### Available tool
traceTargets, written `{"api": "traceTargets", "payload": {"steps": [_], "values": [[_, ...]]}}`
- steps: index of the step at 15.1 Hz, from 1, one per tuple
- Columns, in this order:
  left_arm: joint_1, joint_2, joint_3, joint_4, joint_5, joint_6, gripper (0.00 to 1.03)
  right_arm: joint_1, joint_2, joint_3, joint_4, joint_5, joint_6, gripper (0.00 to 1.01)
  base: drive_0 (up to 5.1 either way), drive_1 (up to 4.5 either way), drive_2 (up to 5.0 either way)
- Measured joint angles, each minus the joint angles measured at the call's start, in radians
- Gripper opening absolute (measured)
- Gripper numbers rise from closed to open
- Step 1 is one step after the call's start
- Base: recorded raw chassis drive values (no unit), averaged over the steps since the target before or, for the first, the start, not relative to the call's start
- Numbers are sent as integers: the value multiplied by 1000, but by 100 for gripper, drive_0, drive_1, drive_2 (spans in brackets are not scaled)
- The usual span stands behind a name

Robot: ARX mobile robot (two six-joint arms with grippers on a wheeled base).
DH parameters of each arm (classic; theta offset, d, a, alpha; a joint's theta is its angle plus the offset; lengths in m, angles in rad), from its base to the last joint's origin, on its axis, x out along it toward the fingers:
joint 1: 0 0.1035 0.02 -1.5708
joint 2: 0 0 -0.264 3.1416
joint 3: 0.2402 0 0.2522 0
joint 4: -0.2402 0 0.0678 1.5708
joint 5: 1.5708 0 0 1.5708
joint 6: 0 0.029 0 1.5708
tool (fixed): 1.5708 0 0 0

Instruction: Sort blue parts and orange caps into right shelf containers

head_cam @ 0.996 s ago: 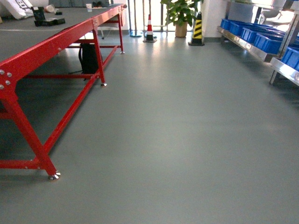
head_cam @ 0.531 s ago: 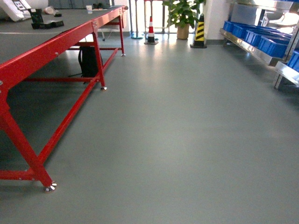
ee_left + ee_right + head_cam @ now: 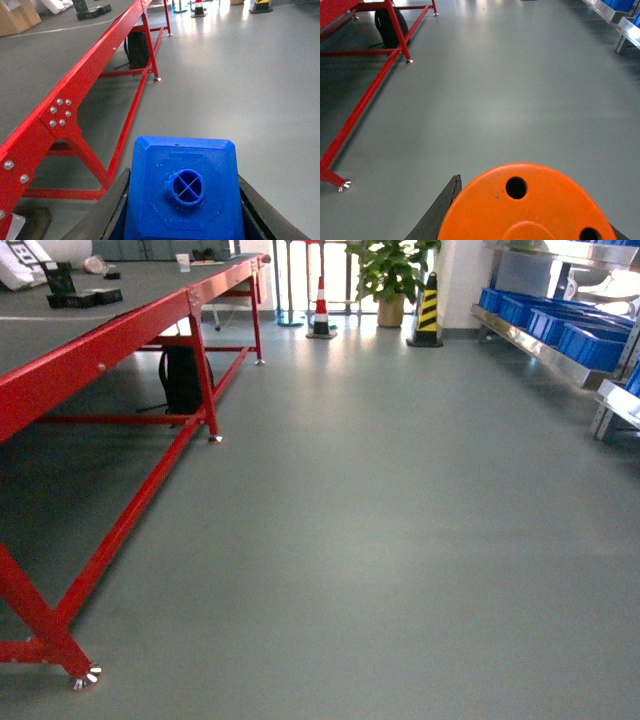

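Grey floor right of red table (image 3: 120, 330); my left claw (image 3: 182, 220) clamps blue part (image 3: 182, 192), my right claw (image 3: 520, 225) apparently orange cap (image 3: 527, 207).

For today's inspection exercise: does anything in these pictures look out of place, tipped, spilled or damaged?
Nothing stands out. The blue part sits squarely in the left gripper, the orange cap in the right gripper. The crates stand in line on the shelf; no spill shows on the floor.

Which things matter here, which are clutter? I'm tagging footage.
Job: bright-blue plastic block in left gripper; orange holed cap in right gripper; blue ribbed crates; steel shelf.
Lying about: red-framed table; striped cone; potted plant.
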Motion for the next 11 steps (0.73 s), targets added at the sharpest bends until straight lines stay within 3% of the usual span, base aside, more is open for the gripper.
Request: {"api": "traceTargets", "payload": {"steps": [11], "values": [[0,-3,0,6,0,0,45,0,2,0,5,-2,0,43,4,434,-426]]}}
